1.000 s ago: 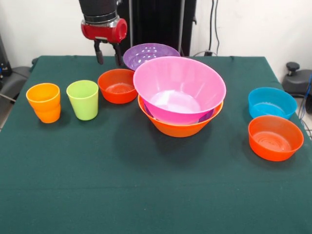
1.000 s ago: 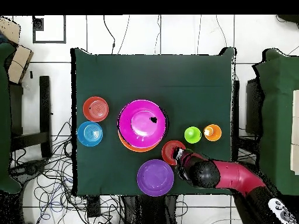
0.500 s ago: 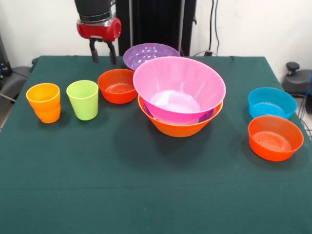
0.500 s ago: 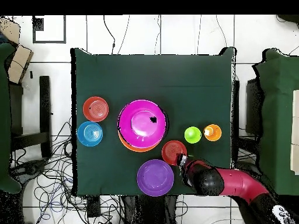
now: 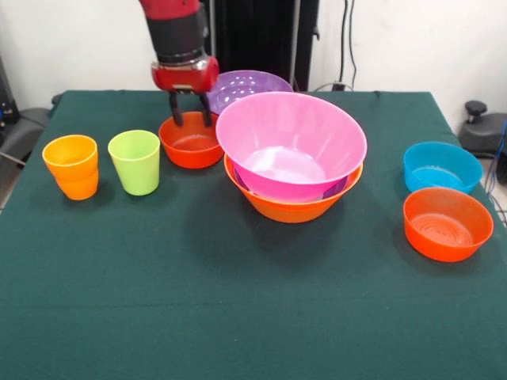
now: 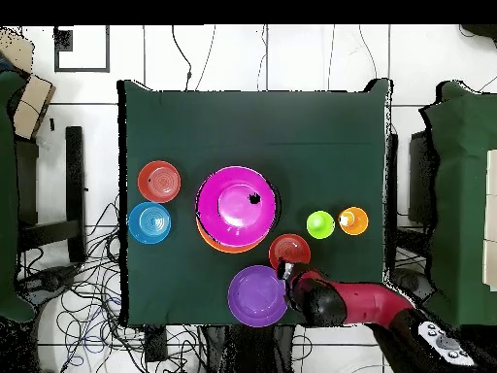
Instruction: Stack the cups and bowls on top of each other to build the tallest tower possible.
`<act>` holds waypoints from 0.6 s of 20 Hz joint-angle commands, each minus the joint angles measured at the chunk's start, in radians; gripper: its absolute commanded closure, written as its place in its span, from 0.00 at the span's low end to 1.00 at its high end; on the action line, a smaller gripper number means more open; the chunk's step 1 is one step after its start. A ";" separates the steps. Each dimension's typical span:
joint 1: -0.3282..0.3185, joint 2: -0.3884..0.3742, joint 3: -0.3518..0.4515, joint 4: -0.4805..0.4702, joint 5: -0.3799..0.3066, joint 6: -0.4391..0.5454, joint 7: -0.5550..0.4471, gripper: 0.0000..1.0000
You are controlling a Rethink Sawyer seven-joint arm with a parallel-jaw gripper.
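My gripper hangs open over the far rim of a small red-orange bowl, with nothing between its fingers. The tower stands to the right in the front view: a pink bowl nested over a purple one in a large yellow-orange bowl. A wide purple bowl sits behind. The orange cup and lime green cup stand upright at the left of the front view.
A blue bowl and another red-orange bowl sit at the right of the front view. The green tablecloth covers the table.
The gripper swung toward the tower and came down, from above and left of the small red-orange bowl to just over its far rim. The bowls and cups stayed put.
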 commanded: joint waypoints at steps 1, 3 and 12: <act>0.039 0.113 -0.025 -0.109 -0.065 -0.074 0.044 0.00; 0.039 0.107 -0.025 -0.106 -0.056 -0.070 0.040 0.00; 0.017 0.098 -0.003 -0.098 -0.041 -0.043 0.014 0.00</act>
